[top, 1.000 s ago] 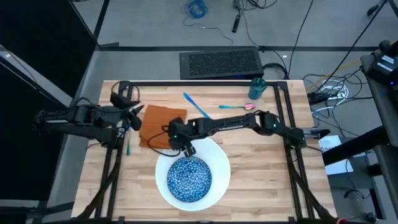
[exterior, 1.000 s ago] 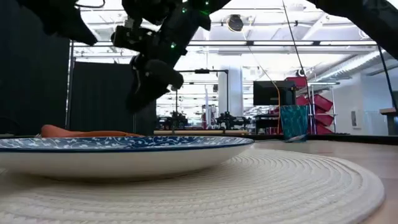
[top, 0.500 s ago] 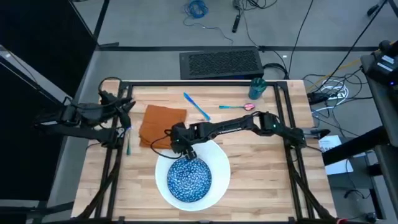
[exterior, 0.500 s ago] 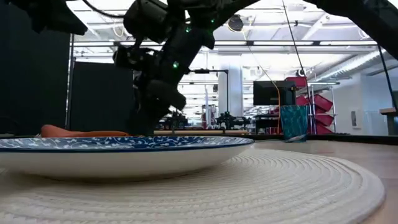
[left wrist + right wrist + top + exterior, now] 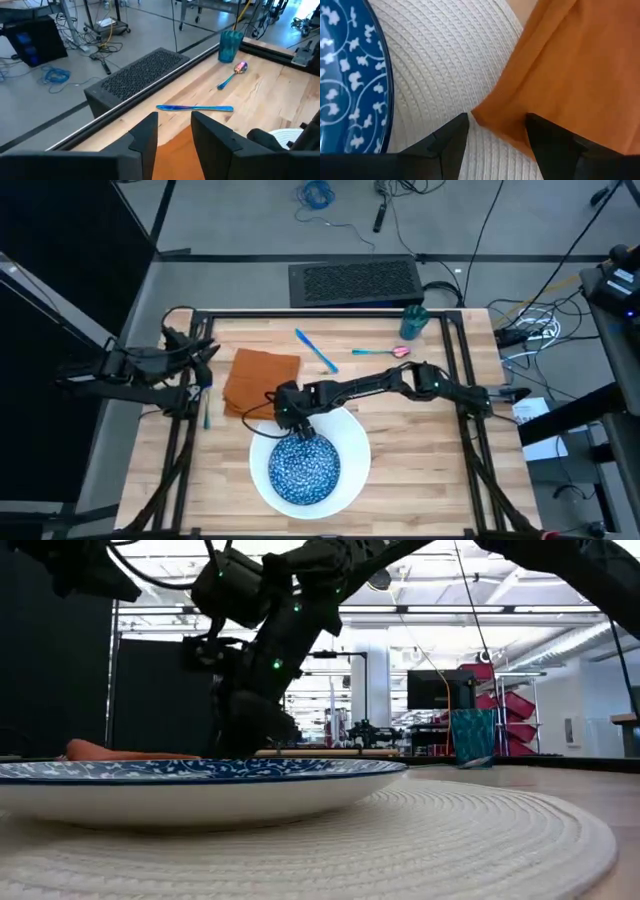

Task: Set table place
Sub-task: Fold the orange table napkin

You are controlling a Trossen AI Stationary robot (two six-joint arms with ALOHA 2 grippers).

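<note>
The right gripper [image 5: 496,131] hangs low over the white mat [image 5: 352,442], fingers spread around a corner of the orange napkin [image 5: 262,379] (seemingly not pinched yet), beside the blue plate [image 5: 304,466]. Farther off, the left gripper [image 5: 174,132] waits, fingers parted, at the table's [image 5: 420,470] left edge.

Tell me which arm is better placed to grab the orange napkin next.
The right. Its gripper is open, straddling a corner of the orange napkin where it overlaps the white woven mat beside the blue patterned dish. The left gripper is also open but sits back at the table's left edge.
</note>
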